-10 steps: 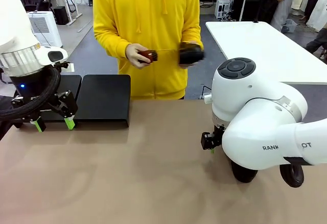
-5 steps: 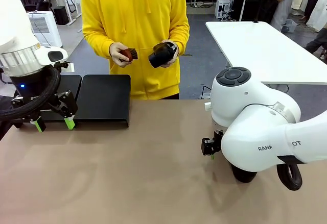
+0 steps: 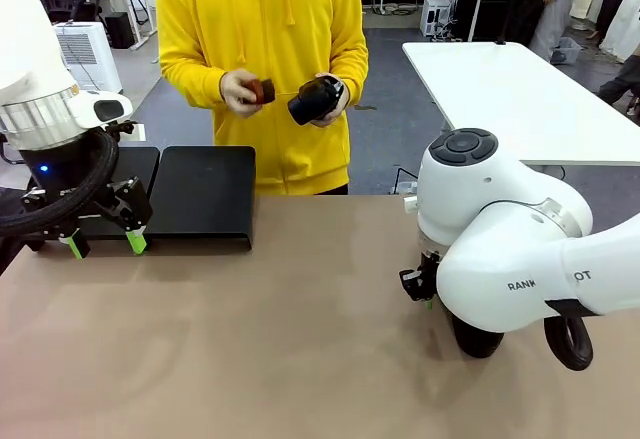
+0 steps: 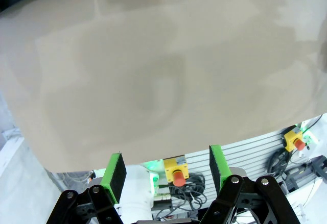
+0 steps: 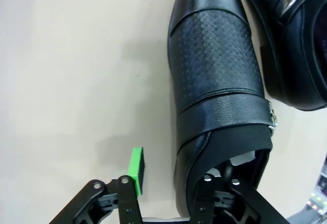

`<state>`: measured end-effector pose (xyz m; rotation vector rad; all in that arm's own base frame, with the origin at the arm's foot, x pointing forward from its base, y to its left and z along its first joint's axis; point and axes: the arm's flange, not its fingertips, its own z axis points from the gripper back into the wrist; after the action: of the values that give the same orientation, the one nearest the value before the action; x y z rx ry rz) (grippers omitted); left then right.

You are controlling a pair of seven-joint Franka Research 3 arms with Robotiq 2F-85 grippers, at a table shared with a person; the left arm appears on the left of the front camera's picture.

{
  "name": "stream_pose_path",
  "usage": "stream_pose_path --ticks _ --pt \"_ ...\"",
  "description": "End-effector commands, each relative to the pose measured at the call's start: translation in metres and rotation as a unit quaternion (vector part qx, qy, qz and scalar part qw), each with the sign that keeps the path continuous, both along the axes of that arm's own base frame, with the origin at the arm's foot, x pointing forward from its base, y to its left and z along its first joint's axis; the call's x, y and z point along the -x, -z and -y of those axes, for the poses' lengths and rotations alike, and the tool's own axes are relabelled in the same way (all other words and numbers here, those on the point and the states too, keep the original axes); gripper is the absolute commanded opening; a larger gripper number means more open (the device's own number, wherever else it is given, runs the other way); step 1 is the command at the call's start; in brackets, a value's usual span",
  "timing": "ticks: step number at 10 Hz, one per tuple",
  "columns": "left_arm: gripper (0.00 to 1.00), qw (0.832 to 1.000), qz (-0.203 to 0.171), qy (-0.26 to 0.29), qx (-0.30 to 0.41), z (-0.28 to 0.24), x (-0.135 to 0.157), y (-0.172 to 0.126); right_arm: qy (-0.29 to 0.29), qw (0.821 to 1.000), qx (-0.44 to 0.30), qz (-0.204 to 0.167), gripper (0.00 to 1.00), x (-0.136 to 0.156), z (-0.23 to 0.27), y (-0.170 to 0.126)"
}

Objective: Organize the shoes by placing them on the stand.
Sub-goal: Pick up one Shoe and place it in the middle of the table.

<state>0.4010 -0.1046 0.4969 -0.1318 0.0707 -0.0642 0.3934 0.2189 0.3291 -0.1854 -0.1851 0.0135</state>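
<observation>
Lying on the tan table (image 5: 61, 55), a black buckled shoe (image 5: 214, 66) has the right gripper (image 5: 176, 175) astride its side wall. One finger sits inside the opening near the white paper (image 5: 242, 158). The outer green pad (image 5: 136, 169) stands clear of the leather, so the jaws are part open and not clamped. A second shoe (image 5: 291, 35) lies just beside it. Across the table a person (image 3: 260, 19) holds a third shoe (image 3: 315, 99) and a small brush (image 3: 262, 91). The stand (image 3: 205, 194) sits at the far left, and the left gripper (image 3: 100, 244) hovers before it, spread wide and holding nothing.
</observation>
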Motion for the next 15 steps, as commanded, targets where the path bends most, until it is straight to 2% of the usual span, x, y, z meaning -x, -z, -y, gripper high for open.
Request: stream_pose_path --ticks 1,5,6,7,8,9,10,13,15 --pt "0.85 1.000 0.000 0.006 -0.006 -0.002 0.001 -0.001 0.021 1.000 0.015 0.015 0.00 0.000 0.005 0.000" --pt "0.85 1.000 0.000 0.006 -0.006 -0.002 0.001 -0.001 0.030 0.999 -0.001 0.025 0.00 -0.002 0.015 -0.025" --pt "0.85 1.000 0.000 0.006 -0.006 -0.002 0.001 -0.001 0.035 0.999 -0.015 0.016 0.00 -0.003 0.014 -0.035" --pt "0.85 1.000 0.000 0.006 -0.006 -0.002 0.001 -0.001 0.055 0.998 -0.028 -0.005 0.00 -0.003 0.010 -0.050" --pt "0.85 1.000 0.000 0.006 -0.006 -0.002 0.001 -0.001 0.053 0.997 -0.049 -0.004 0.00 0.006 -0.005 -0.082" --pt "0.85 1.000 0.000 0.006 -0.006 -0.002 0.001 -0.001 0.041 0.997 -0.055 0.015 0.00 0.021 -0.028 -0.107" --pt "0.85 1.000 0.000 0.006 -0.006 -0.002 0.001 -0.001 0.019 0.998 -0.062 0.014 0.00 0.034 -0.058 -0.119" --pt "0.85 1.000 0.000 0.006 -0.006 -0.002 0.001 -0.001 -0.033 0.996 -0.083 -0.015 0.00 0.062 -0.163 -0.102" --pt "0.85 1.000 0.000 0.006 -0.006 -0.002 0.001 -0.001 -0.020 0.994 -0.102 -0.025 0.00 0.073 -0.203 -0.079"
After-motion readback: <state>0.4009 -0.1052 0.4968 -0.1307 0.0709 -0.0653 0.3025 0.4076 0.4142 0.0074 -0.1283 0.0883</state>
